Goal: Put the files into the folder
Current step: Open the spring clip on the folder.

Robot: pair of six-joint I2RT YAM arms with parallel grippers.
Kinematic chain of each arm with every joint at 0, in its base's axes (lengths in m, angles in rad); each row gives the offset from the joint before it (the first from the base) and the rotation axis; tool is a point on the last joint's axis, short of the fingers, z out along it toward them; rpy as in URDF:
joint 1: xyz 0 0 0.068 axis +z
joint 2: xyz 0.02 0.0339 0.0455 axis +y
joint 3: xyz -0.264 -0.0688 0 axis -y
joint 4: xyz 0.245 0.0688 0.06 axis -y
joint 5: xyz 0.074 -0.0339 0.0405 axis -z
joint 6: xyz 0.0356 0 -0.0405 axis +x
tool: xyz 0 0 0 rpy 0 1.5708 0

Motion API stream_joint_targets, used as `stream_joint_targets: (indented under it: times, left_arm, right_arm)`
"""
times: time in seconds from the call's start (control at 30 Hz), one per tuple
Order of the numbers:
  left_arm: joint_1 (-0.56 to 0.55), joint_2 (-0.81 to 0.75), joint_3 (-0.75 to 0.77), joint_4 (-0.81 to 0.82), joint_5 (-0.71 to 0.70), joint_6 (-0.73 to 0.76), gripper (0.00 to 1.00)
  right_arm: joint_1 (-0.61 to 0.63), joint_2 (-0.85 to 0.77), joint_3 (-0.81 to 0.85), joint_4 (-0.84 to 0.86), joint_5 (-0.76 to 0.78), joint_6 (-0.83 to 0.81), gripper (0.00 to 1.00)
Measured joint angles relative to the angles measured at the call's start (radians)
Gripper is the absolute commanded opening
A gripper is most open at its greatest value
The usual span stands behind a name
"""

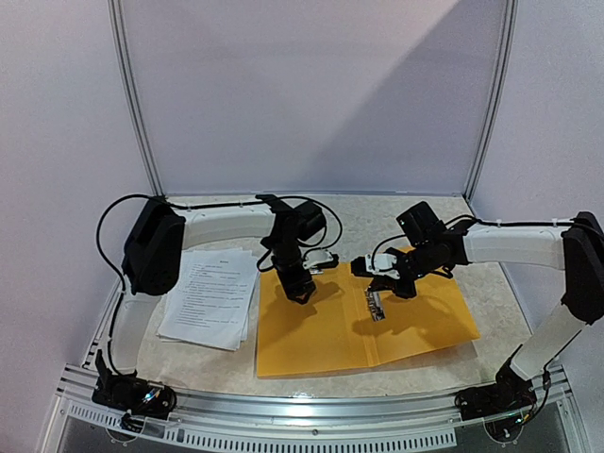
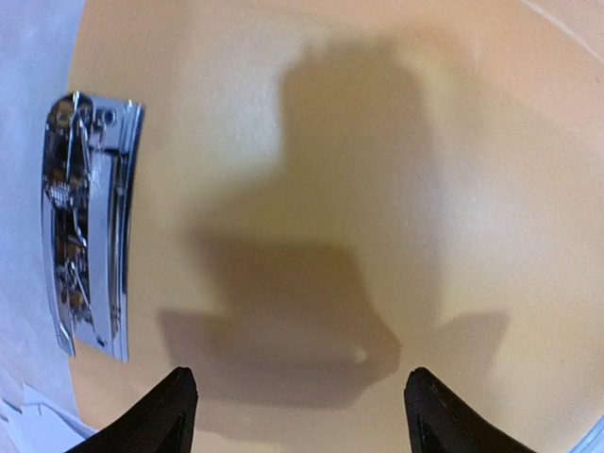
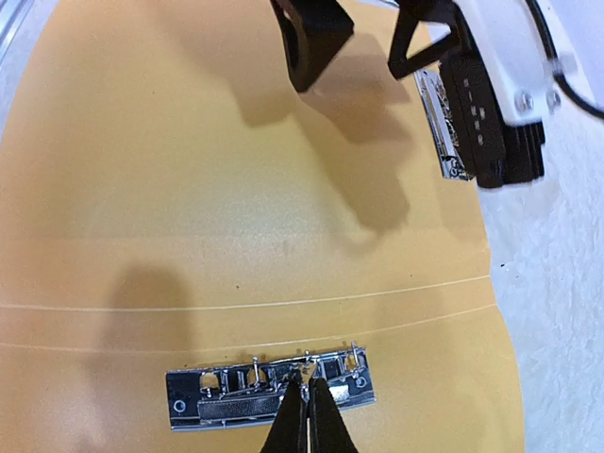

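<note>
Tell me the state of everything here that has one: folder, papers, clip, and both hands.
folder: open, lying flat on the table.
files: stacked on the table beside the folder, not yet inside.
middle clip: on the folder's inner face, no paper in it.
left hand: open, empty, above the folder.
right hand: shut, tips at the middle clip.

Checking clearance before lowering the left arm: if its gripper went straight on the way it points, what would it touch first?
Probably the bare inside of the folder, beside the metal clip, not on it; nothing shows between.
</note>
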Motion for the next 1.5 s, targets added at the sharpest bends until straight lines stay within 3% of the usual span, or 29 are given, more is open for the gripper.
stream_joint_targets:
  times: [0.17, 0.37, 0.97, 1.5]
  left_arm:
    - [0.011, -0.099, -0.118, 0.018, 0.022, 0.039, 0.77]
    - [-0.004, -0.097, -0.218, 0.077, -0.021, 0.089, 0.76]
    - [-0.055, -0.145, -0.298, 0.174, -0.138, 0.147, 0.76]
    - [-0.057, -0.143, -0.290, 0.174, -0.141, 0.158, 0.77]
  right_arm:
    - [0.000, 0.086, 0.080, -0.023, 0.005, 0.106, 0.00]
    - [0.000, 0.192, 0.171, -0.041, 0.034, 0.203, 0.06]
    - [-0.013, 0.380, 0.366, -0.024, 0.106, 0.323, 0.16]
    - [-0.036, 0.456, 0.435, -0.018, 0.198, 0.360, 0.52]
